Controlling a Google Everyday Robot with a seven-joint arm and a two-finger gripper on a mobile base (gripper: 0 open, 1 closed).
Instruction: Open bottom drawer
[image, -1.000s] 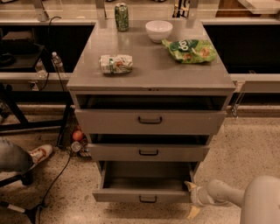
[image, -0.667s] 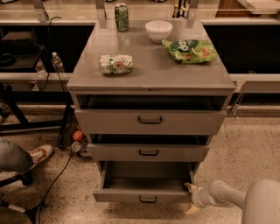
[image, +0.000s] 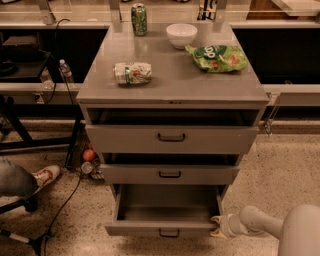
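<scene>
The bottom drawer (image: 162, 230) is the lowest of three grey drawers and has a small black centre handle. It stands pulled well out, and its inside looks empty. My gripper (image: 216, 226) is low at the right, beside the drawer's right front corner, close to it or touching it. Its yellowish fingertips (image: 215, 219) are apart and hold nothing. The white arm (image: 280, 227) comes in from the lower right.
The top drawer (image: 171, 138) and the middle drawer (image: 170, 174) are each slightly ajar. On the cabinet top are a green can (image: 139, 19), a white bowl (image: 181, 35), a green chip bag (image: 217, 57) and a lying can (image: 132, 73). A person's shoe (image: 46, 175) and cables lie on the floor at the left.
The bottom drawer's front has come slightly further out. My gripper has hardly moved at the drawer's right front corner, with its fingertips closer together.
</scene>
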